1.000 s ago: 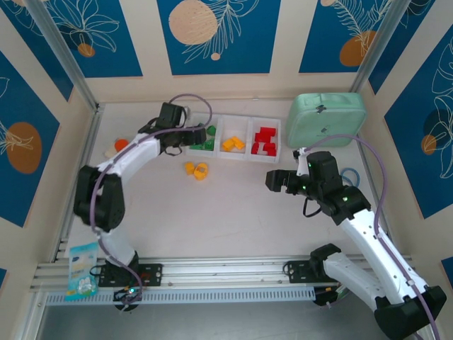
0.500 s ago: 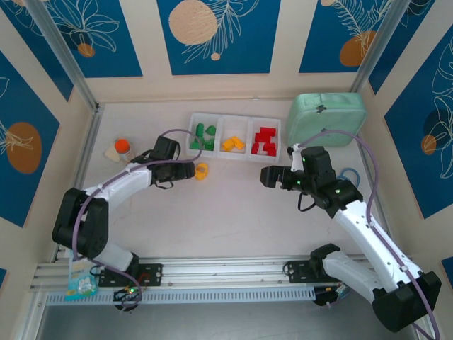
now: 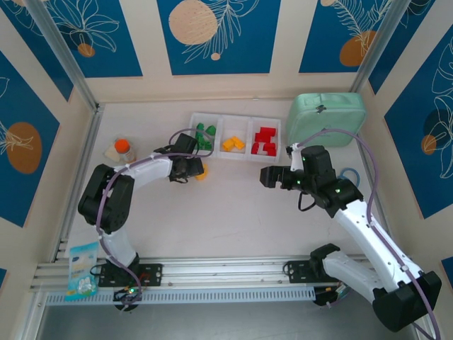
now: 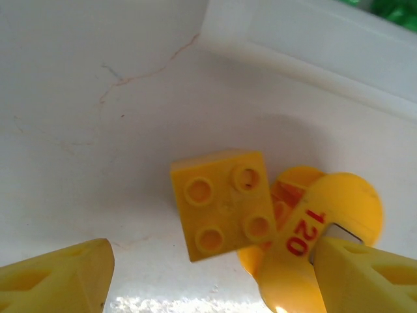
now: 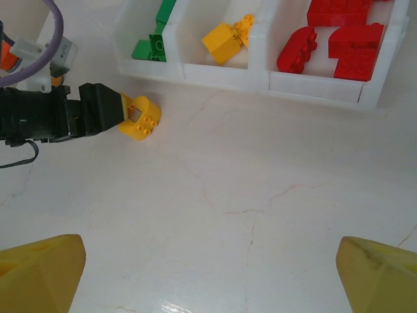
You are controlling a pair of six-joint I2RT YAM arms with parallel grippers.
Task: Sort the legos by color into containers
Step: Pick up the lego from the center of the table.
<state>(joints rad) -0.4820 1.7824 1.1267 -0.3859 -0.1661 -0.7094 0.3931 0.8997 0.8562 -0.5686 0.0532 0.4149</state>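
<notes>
Two yellow legos lie together on the table in front of the containers [image 3: 233, 157]: a square four-stud brick [image 4: 221, 202] and a rounded piece [image 4: 329, 218] printed "120". My left gripper [image 4: 212, 283] is open low over them [image 3: 201, 172]. The square brick is just ahead of the gap, and the rounded piece is against the right finger [image 4: 371, 277]. In the right wrist view the left gripper [image 5: 98, 114] reaches a yellow lego [image 5: 139, 117]. The tray [image 5: 221, 75] holds green [image 5: 155, 42], yellow [image 5: 226, 40] and red legos [image 5: 339, 45]. My right gripper [image 3: 267, 177] hovers open and empty.
A mint-green case [image 3: 325, 119] stands right of the tray. An orange-capped bottle [image 3: 123, 149] sits at the left, near the wall. A blue ring [image 3: 350, 174] lies by the right arm. A blue packet [image 3: 83, 269] rests on the rail at the near left.
My left gripper left the tray's green compartment, drew back over the table, then came forward onto the two yellow legos. My right gripper shifted slightly left, then held still.
</notes>
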